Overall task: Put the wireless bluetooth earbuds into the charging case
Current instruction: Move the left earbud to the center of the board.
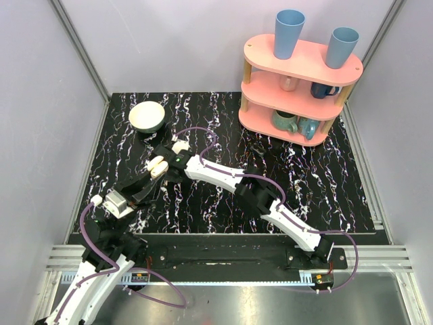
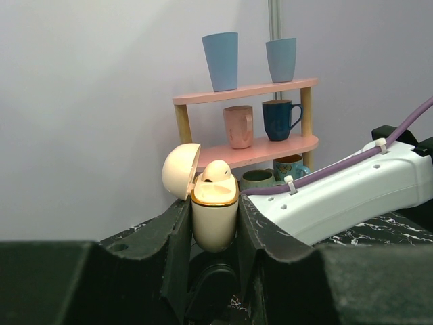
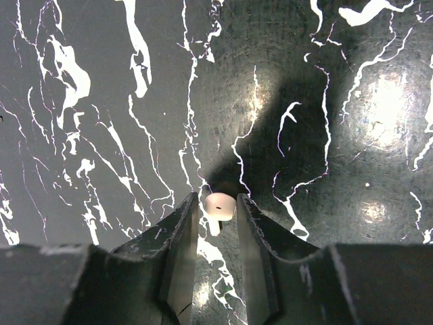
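On the left of the black marbled table (image 1: 325, 183), the left gripper (image 1: 150, 177) is clamped tight on the charging case (image 2: 215, 220), holding it upright between both fingers. Its lid (image 2: 181, 170) is swung open to the left, and one earbud (image 2: 216, 170) sits in the top. Just right of that, the right gripper (image 3: 218, 203) points down at the table, jaws narrowly parted around the second earbud (image 3: 220, 206); whether they pinch it I cannot tell. Far right stands a pink shelf (image 1: 298, 84).

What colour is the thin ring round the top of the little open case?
Golden orange. The ring on the case shows best in the left wrist view.
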